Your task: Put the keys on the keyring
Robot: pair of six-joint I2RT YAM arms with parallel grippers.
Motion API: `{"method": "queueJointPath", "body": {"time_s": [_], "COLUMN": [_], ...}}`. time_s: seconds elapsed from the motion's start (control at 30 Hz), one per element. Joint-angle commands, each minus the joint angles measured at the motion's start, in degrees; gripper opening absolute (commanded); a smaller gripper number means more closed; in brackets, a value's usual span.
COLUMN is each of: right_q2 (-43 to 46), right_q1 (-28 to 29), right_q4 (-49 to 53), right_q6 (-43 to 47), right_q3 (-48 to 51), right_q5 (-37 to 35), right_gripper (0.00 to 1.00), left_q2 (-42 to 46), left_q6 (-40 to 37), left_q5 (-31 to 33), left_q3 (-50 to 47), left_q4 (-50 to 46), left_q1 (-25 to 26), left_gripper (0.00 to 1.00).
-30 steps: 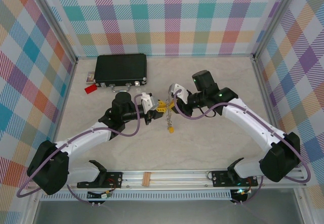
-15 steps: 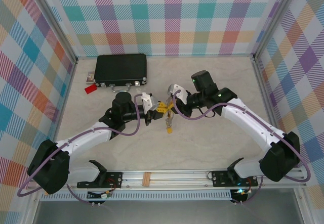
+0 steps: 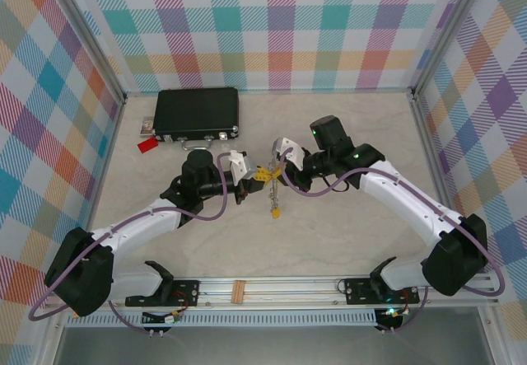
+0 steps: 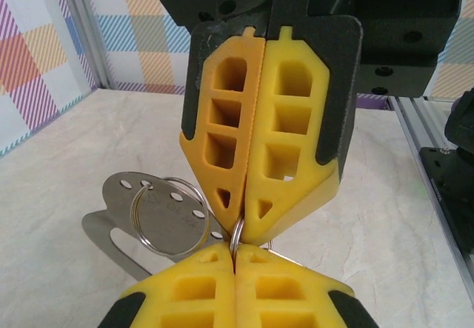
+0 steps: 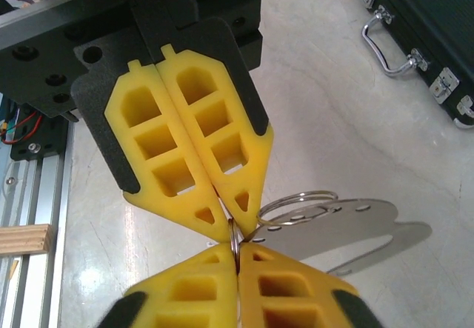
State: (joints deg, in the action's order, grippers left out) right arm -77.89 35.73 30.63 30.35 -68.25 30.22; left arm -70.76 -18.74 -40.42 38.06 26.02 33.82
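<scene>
My two grippers meet tip to tip above the middle of the table. The left gripper (image 3: 257,177) (image 4: 237,248) is shut on the thin silver keyring (image 4: 236,235) (image 5: 235,241). From the opposite side, the right gripper (image 3: 272,170) (image 5: 237,252) is shut on the same ring. A flat silver plate with holes (image 4: 152,213) (image 5: 348,224) and a second wire ring hang beside the pinch. In the top view, the keys (image 3: 276,202) dangle below the fingertips, with a yellow head at the bottom.
A black case (image 3: 198,111) with a silver handle lies at the back left, with a small red tag (image 3: 148,144) beside its front left corner. Aluminium rails run along the near edge and both sides. Checked walls enclose the table.
Both grippers have stayed tip to tip at the ring. The right arm has barely moved, and the hanging bunch has barely shifted.
</scene>
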Motion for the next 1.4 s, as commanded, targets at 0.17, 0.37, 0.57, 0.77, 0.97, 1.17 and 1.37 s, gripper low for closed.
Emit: {"method": "queueJointPath", "body": {"time_s": [0.17,0.37,0.57,0.77,0.97,1.17,1.37], "right_q2": [3.64,9.3,13.9,14.01,11.58,9.1,7.55], "right_q1": [0.24,-2.03,-6.99,-9.3,-11.22,-11.73,-11.82], "right_q4": [-5.61,-13.29,-27.14,-38.89,-49.33,-54.22,-55.84], "right_q6": [-6.06,-14.09,-28.61,-38.91,-47.69,-52.19,-53.72], "right_q3": [2.34,7.58,14.94,17.53,18.15,17.93,18.06], "right_q5": [-4.4,-5.03,4.86,12.77,18.84,22.12,24.83], "right_gripper": [0.26,0.31,0.38,0.4,0.37,0.35,0.32], "left_q2": [0.76,-0.43,-2.08,-3.85,-5.69,-5.83,-5.37], "left_q6": [3.16,8.17,14.7,20.18,24.72,25.86,26.0], "left_q5": [-0.38,0.02,0.89,1.96,2.19,3.0,3.55], "left_q3": [-2.02,-3.29,-4.87,-4.84,-4.27,-3.8,-3.84], "left_q4": [11.47,20.03,32.6,42.09,48.93,49.93,49.92], "left_q1": [-0.07,-0.07,-0.07,-0.07,-0.07,0.44,0.63], "left_gripper": [0.0,0.0,0.0,0.0,0.0,0.0,0.0]}}
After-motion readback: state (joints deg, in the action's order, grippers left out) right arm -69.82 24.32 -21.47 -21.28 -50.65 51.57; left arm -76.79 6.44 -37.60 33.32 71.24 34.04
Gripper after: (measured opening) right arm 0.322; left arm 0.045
